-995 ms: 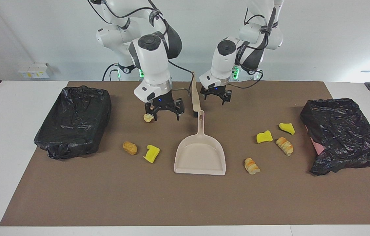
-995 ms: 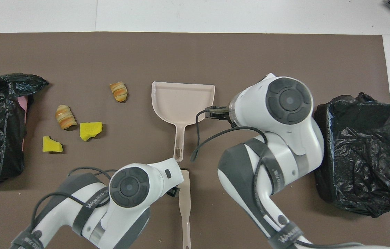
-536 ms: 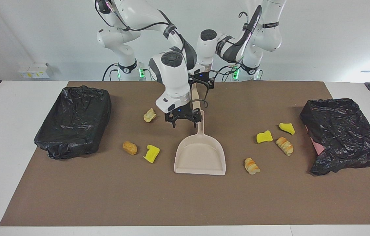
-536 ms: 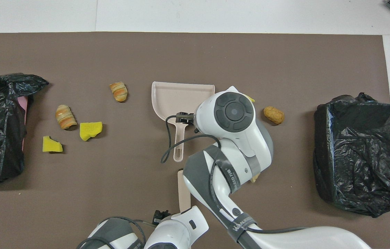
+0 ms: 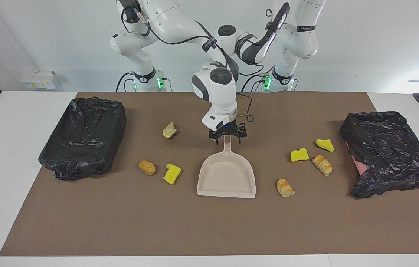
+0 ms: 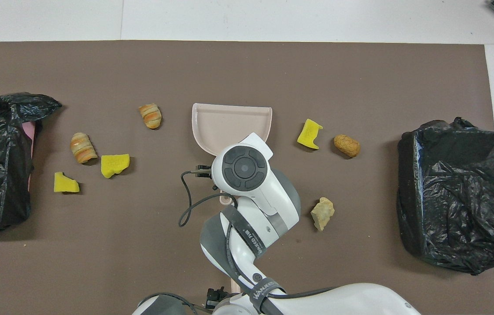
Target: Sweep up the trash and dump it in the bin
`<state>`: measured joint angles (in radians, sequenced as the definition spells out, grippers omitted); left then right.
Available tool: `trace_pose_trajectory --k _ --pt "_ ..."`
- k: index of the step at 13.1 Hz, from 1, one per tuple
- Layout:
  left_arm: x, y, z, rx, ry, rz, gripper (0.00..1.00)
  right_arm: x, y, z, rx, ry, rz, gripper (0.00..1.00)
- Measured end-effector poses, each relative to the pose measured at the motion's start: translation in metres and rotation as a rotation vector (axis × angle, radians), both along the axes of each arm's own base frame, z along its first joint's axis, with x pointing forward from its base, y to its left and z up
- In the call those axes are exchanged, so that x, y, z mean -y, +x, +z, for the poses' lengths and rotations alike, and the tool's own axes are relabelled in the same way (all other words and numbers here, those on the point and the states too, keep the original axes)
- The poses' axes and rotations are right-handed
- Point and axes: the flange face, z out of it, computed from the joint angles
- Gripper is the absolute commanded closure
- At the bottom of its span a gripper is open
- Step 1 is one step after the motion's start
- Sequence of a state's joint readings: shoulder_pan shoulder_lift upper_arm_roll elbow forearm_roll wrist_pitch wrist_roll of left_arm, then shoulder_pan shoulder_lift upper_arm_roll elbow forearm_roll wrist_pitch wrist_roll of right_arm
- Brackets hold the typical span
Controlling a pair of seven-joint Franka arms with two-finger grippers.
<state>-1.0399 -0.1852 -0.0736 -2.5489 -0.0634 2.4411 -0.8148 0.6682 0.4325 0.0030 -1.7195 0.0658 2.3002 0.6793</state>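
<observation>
Writing: band on the R arm reads "WANJEE…" in the overhead view, rest unreadable. No other labels legible.

R arm reaches from its base to mid-desk, wrist pointing straight down. right hand (image 5: 227, 138) sits low over the handle of the beige dustpan (image 5: 227, 174), fingers apart w/ one on each side of the handle. Can't tell if they touch it. L arm is folded back near its base. left hand (image 6: 214, 299) is only a black bit at the bottom edge of the overhead view, fingers apart.

Trash is 7 small bits, all lying on the brown mat (image 5: 157, 222). Toward the R arm's end: pale lump (image 5: 169, 130), brown nugget (image 5: 147, 167) and yellow sponge w/ notch (image 5: 172, 174). Toward the L arm's end: striped pastry (image 5: 285, 187), second striped pastry (image 5: 322, 165) and two yellow sponge chunks (image 5: 299, 154) (image 5: 324, 145).

Dustpan mouth faces away from the robots, pan empty. A black-bagged bin (image 5: 83, 137) stands at the R arm's end and another bagged bin (image 5: 387, 152) at the L arm's end.
</observation>
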Motion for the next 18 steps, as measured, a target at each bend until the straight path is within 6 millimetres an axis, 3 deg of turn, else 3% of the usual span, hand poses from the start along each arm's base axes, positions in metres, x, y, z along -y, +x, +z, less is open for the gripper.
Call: trace_pose_trajectory --k 1,2,3,4,8,11,18 --pt "-0.001 0.001 -0.001 -0.001 0.001 0.004 0.41 -0.001 -0.002 -0.004 -0.005 -0.004 0.003 0.31" --pt "-0.002 0.001 -0.001 -0.003 0.003 0.007 0.67 -0.002 -0.004 -0.007 -0.010 -0.008 0.007 0.52" --pt "-0.003 0.002 -0.002 -0.004 0.004 0.012 1.00 -0.004 -0.006 -0.008 -0.012 -0.010 0.010 0.72" --pt "-0.004 0.004 -0.004 -0.006 0.007 0.017 1.00 -0.004 -0.006 -0.009 -0.013 -0.011 0.011 1.00" --pt "-0.014 0.016 -0.009 -0.017 0.021 0.057 1.00 0.003 -0.001 -0.009 -0.006 -0.021 0.003 1.00" --pt "-0.028 0.040 -0.009 -0.025 0.030 0.118 1.00 0.011 0.006 -0.006 0.003 -0.024 -0.010 1.00" --pt "-0.068 0.102 0.011 -0.032 0.119 0.231 1.00 0.084 0.046 0.035 0.048 -0.060 0.175 1.00"
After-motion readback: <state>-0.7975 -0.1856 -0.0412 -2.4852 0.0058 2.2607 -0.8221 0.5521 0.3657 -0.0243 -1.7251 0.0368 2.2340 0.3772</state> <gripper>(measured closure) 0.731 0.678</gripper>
